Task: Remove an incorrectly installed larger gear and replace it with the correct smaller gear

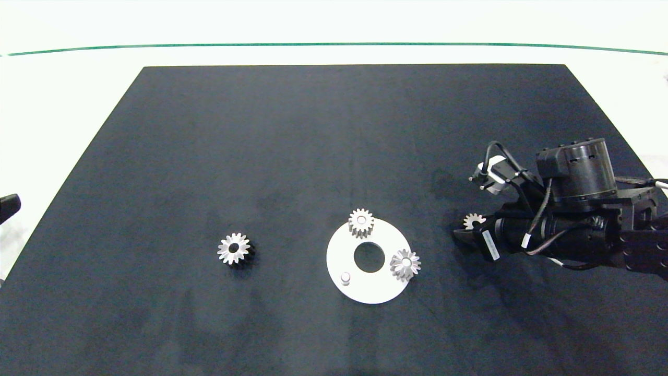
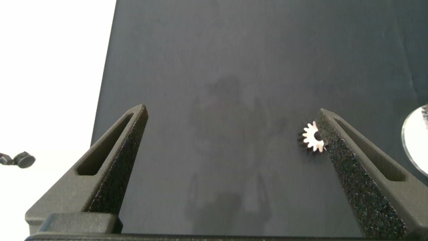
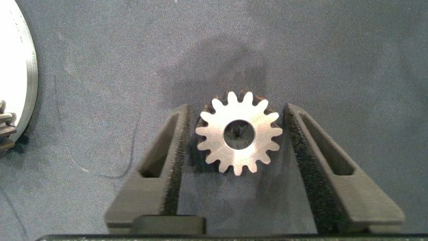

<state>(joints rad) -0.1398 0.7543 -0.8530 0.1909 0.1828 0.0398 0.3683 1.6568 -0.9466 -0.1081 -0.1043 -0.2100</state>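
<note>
Now right gripper (image 3: 237, 144) fingers straddling gear (image 3: 239, 133), on mat (image 1: 261, 156)

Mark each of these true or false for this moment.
1. Every peg on the white disc carries a gear. False: two gears sit on it, and one peg is bare.
2. A loose gear lies on the black mat left of the disc. True.
3. The left gripper holds a gear. False: it is open and empty, at the table's left edge.
4. The right gripper is right of the disc with another gear at its tip. True.
</note>
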